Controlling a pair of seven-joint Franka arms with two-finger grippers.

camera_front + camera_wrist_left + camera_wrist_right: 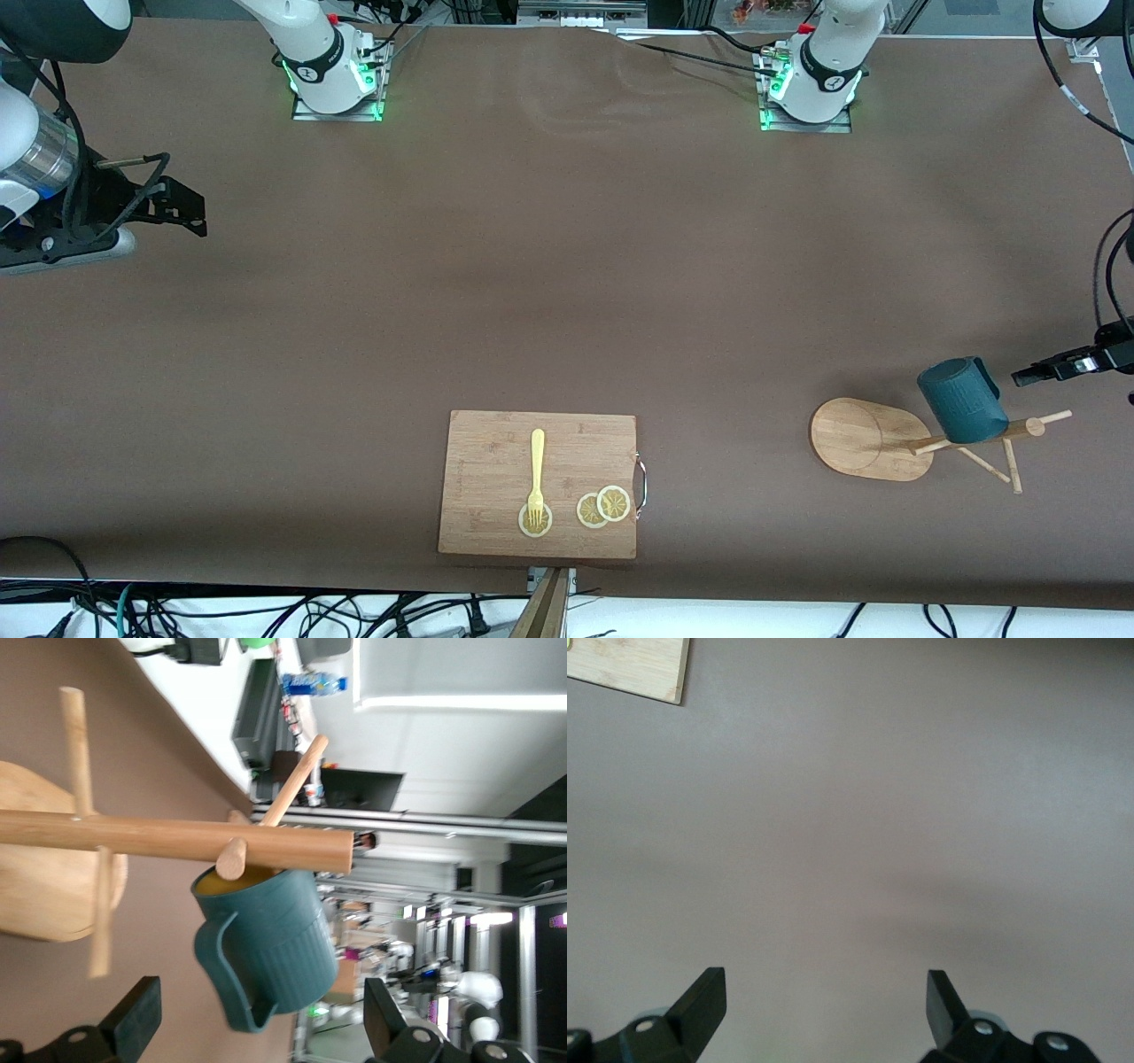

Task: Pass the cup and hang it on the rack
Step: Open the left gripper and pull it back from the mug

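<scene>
The dark teal cup (961, 399) (275, 939) hangs at the top of the bamboo rack (868, 439), which stands toward the left arm's end of the table. Its yellow mouth is against the rack's pole (177, 837) and its handle faces my left gripper. Which peg carries it is hidden. My left gripper (1029, 374) (262, 1014) is open, its fingers just short of the cup with a clear gap and no contact. My right gripper (190, 214) (824, 988) is open and empty over bare table at the right arm's end, where that arm waits.
A rectangular wooden cutting board (496, 443) (638, 665) lies near the table's front edge, with a yellow fork (537, 465) and lemon slices (602, 507) on it. Thin rack pegs (1010, 461) stick out beside the cup.
</scene>
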